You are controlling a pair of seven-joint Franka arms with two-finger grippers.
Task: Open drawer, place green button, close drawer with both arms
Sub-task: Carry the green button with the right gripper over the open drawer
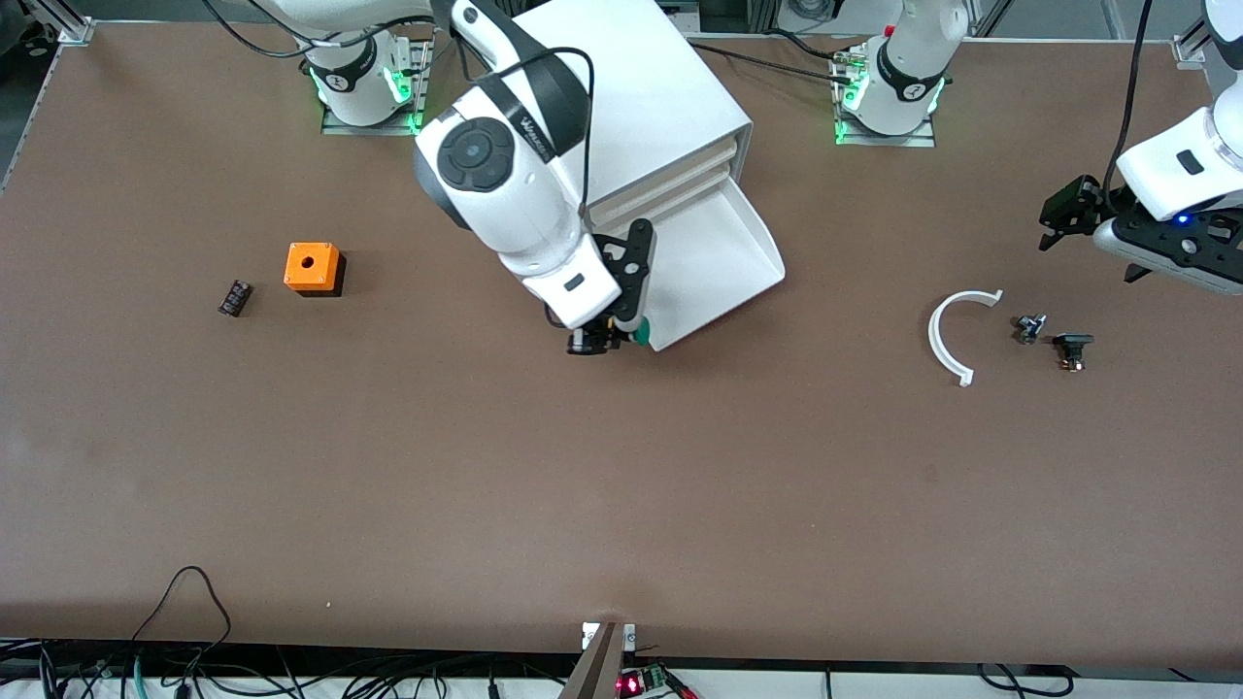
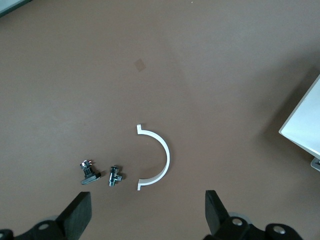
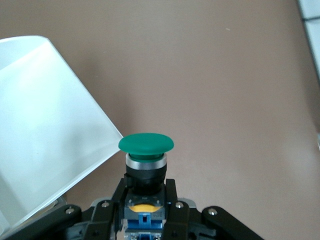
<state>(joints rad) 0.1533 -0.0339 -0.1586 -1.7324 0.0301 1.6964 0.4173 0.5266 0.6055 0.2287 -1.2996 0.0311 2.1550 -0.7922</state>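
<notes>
The white cabinet (image 1: 660,107) stands between the arms' bases. Its top drawer (image 1: 723,248) is pulled out toward the front camera. My right gripper (image 1: 621,325) is shut on the button (image 1: 641,337) and holds it just off the drawer's front corner, over the table. In the right wrist view the green cap (image 3: 146,144) stands above the black fingers (image 3: 116,200), with the drawer's wall (image 3: 45,125) beside it. My left gripper (image 1: 1092,243) hangs open and empty over the left arm's end of the table, its fingers (image 2: 80,212) wide apart.
An orange cube (image 1: 313,267) and a small black part (image 1: 234,297) lie toward the right arm's end. A white C-shaped piece (image 1: 947,335) and two small metal parts (image 1: 1029,327) (image 1: 1072,348) lie under the left gripper; they also show in the left wrist view (image 2: 162,155).
</notes>
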